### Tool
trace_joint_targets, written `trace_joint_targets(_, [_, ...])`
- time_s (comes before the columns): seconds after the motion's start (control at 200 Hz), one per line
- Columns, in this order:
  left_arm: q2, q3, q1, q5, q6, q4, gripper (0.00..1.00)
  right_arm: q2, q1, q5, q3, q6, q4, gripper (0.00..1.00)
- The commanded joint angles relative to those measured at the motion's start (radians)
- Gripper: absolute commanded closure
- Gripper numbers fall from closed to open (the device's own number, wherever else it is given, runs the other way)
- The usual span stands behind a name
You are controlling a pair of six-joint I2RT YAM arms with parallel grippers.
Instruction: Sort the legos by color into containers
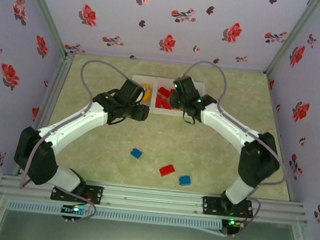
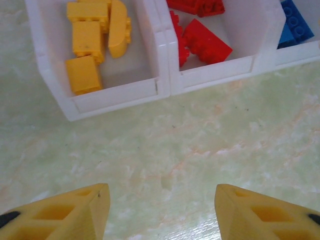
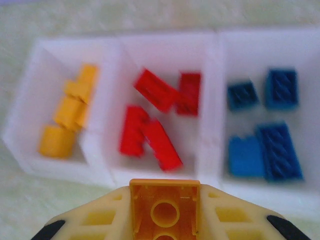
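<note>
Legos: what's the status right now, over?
Right hand shut on an orange brick, above the bins. Left hand open, empty, short of the bins. Three loose bricks on the table. Nothing seen in the way.

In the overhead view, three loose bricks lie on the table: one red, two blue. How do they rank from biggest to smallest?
1. The red brick looks largest.
2. The left blue brick and the right blue brick look about the same size, so I would not rank them.

Hand [image 3: 165,222] clamping orange brick [image 3: 165,200], bins [image 3: 212,75] beyond
</note>
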Motion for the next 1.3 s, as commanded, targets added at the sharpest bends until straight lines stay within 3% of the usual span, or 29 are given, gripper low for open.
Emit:
trace_joint_targets(0.0, [-0.068,0.0,0.009,-0.057,-0.034,-0.068,0.42,0.107,-0.002,-0.058,0.131,-0.081,0.035,0.7])
trace_joint_targets(0.49, [-0.195,-0.006,0.021,-0.093,-0.061,-0.176,0.41,0.482,0.003,-0.248,0.575,-0.068,-0.006,0.7])
trace_joint_targets(0.715, [-0.192,0.003,0.021,-0.093,-0.06,-0.187,0.41,0.559,0.004,-0.265,0.679,-0.074,-0.052,0.61])
trace_joint_targets(0.96, [-0.183,0.002,0.02,-0.09,-0.059,-0.186,0.4,0.55,0.003,-0.254,0.696,-0.088,-0.083,0.45])
trace_joint_targets(1.295, [-0.168,-0.029,0.009,-0.027,-0.059,-0.147,0.4,0.371,-0.006,-0.191,0.523,-0.154,-0.074,0.42])
